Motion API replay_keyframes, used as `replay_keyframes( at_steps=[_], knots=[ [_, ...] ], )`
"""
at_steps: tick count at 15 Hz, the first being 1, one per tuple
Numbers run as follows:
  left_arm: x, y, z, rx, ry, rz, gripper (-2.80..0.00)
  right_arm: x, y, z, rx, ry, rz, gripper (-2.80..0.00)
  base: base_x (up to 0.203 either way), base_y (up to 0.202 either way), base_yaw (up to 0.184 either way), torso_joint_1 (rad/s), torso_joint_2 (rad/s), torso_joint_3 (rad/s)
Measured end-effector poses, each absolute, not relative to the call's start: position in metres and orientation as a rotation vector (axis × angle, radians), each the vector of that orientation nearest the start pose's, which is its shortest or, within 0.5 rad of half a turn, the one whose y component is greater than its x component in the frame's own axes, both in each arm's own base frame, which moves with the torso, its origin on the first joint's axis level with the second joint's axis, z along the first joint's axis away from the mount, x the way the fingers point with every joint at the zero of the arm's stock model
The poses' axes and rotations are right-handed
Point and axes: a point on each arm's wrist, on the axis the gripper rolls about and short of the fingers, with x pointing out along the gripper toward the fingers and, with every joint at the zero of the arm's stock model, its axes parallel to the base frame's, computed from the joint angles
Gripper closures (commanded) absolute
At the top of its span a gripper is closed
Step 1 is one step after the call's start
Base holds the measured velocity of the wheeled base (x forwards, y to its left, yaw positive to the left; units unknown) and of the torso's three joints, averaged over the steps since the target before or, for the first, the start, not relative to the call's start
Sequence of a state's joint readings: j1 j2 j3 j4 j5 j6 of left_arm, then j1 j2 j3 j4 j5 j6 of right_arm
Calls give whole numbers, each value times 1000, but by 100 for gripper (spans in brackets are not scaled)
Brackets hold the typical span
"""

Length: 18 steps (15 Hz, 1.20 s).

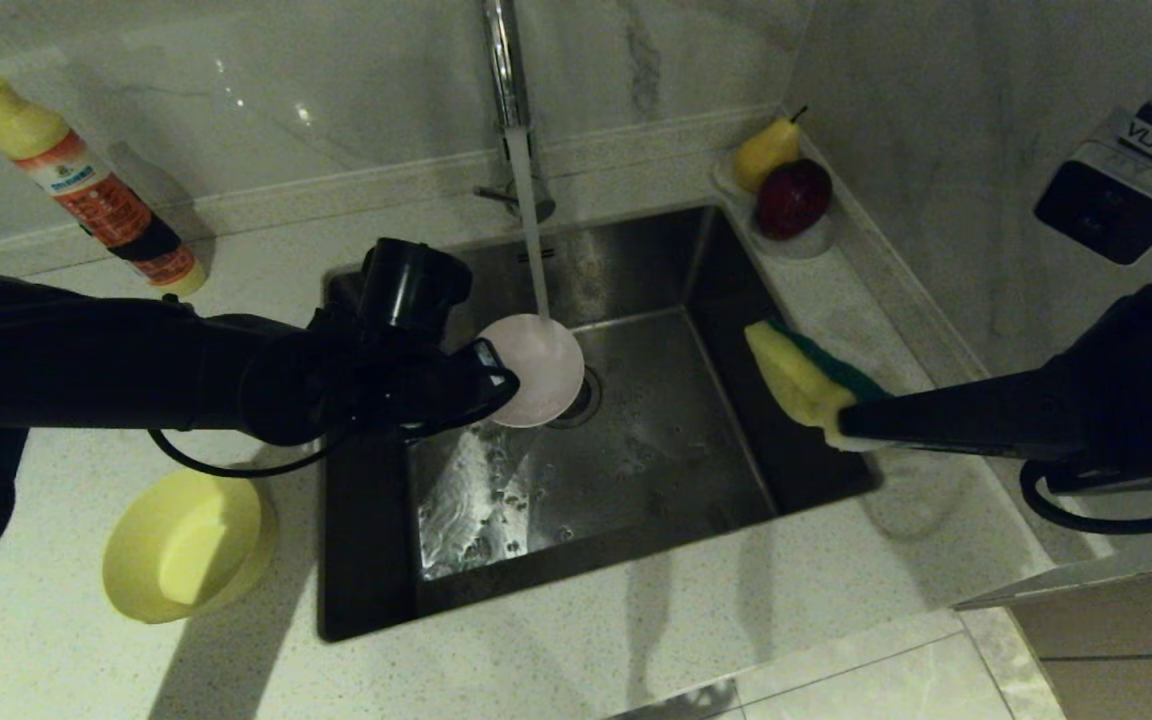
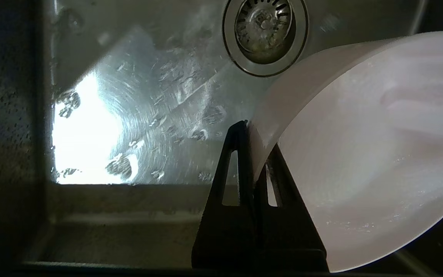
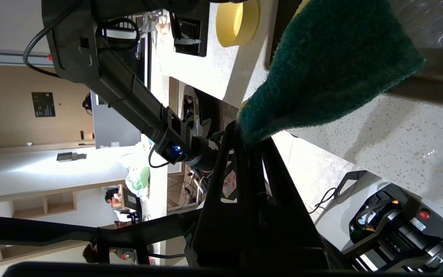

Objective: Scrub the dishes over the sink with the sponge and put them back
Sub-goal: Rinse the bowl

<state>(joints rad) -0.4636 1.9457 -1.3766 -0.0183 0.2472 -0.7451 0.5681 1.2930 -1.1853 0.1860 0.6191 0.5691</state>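
Observation:
My left gripper [image 1: 494, 380] [image 2: 258, 142] is shut on the rim of the pale pink bowl [image 1: 536, 368] [image 2: 363, 154], holding it tilted over the steel sink [image 1: 656, 470] just above the drain [image 2: 264, 32]. Water from the tap [image 1: 506, 90] streams down onto the bowl. Over the sink's right edge, my right gripper [image 1: 851, 425] [image 3: 249, 142] is shut on the sponge [image 1: 801, 380] [image 3: 329, 65], yellow foam toward the bowl, green side behind. A yellow bowl [image 1: 186, 545] sits on the counter left of the sink. The blue bowl is mostly hidden behind my left arm.
A detergent bottle [image 1: 86, 190] leans at the back left wall. A small white dish [image 1: 816, 238] with a pear and a dark red apple stands at the sink's back right corner. The wall rises close on the right.

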Motion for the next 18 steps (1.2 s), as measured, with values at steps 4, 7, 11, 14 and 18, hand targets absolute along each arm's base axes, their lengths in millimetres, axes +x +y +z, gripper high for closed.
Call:
replay_keyframes(
  at_steps=[4, 7, 11, 14, 18],
  knots=[
    [334, -161, 196, -523, 563, 5, 0, 156, 113, 314, 506, 643, 1050, 0, 0, 0, 0, 0, 0, 0],
    [323, -147, 207, -481, 475, 97, 0, 157, 112, 310, 508, 649, 1044, 0, 0, 0, 0, 0, 0, 0],
    [314, -123, 222, -403, 308, 181, 0, 157, 111, 307, 512, 643, 1058, 0, 0, 0, 0, 0, 0, 0],
    [310, -111, 221, -314, 188, 229, 0, 157, 110, 305, 513, 646, 1049, 0, 0, 0, 0, 0, 0, 0],
    [304, -104, 214, -152, -9, 232, 0, 157, 110, 304, 510, 648, 1050, 0, 0, 0, 0, 0, 0, 0]
  ],
)
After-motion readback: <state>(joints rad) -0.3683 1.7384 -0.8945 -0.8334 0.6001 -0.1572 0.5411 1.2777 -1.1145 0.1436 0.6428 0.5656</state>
